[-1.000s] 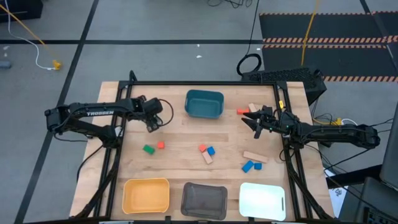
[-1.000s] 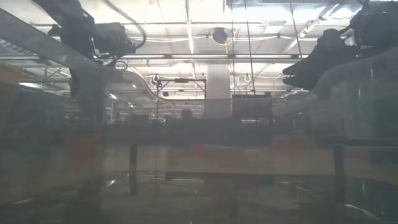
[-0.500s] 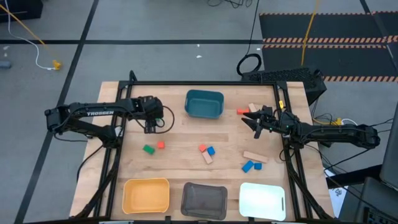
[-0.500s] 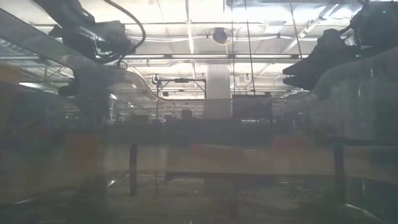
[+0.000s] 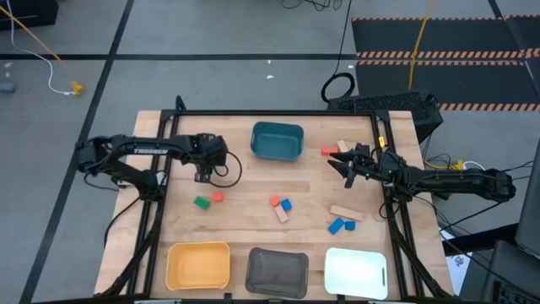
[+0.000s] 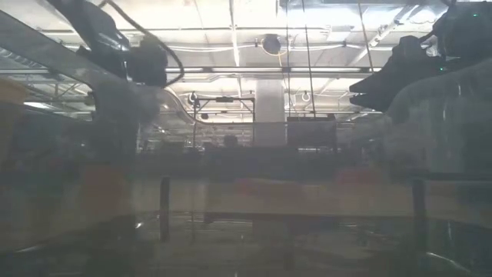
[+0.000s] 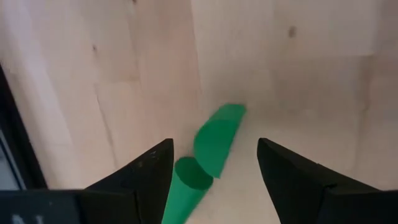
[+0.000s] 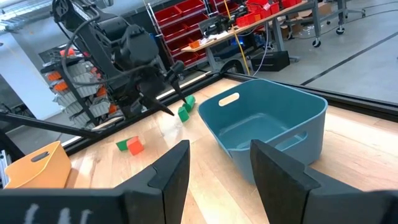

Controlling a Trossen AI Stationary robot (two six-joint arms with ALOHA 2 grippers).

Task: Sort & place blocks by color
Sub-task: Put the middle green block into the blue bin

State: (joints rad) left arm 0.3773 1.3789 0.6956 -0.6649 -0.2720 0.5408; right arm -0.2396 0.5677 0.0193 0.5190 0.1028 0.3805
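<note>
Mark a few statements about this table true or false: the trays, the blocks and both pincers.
1. The teal tray is empty. True.
2. The left pincer holds a red block. False: it is open over two green pieces on the table.
3. A green block and a red block lie side by side. True.
4. The white tray stands beside the teal one. False: it is in the near row with the yellow tray and the grey tray.
5. The right pincer is shut on a blue block. False: it is open and empty.
</note>
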